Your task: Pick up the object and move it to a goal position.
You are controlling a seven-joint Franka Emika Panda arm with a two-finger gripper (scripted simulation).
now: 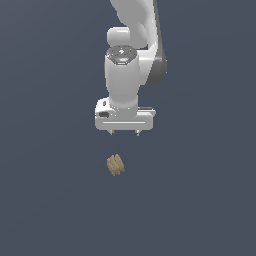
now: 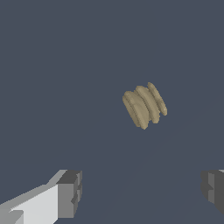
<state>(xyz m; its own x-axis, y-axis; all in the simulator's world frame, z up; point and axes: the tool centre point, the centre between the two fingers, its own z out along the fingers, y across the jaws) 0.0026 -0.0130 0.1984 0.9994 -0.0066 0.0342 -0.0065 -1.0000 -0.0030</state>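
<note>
The object [image 1: 115, 164] is a small tan-brown ridged chunk lying on the dark grey floor. It also shows in the wrist view [image 2: 144, 105]. My white gripper [image 1: 124, 133] hangs in the exterior view above the object, a little to the exterior view's right of it, and does not touch it. Its jaws stand wide apart and hold nothing. In the wrist view the two grey fingertips [image 2: 70, 194] show with a wide gap between them, and the gripper [image 2: 142, 190] is apart from the object.
The white arm [image 1: 131, 60] rises behind the gripper toward the top of the exterior view. The flat dark grey floor [image 1: 50, 200] spreads all around.
</note>
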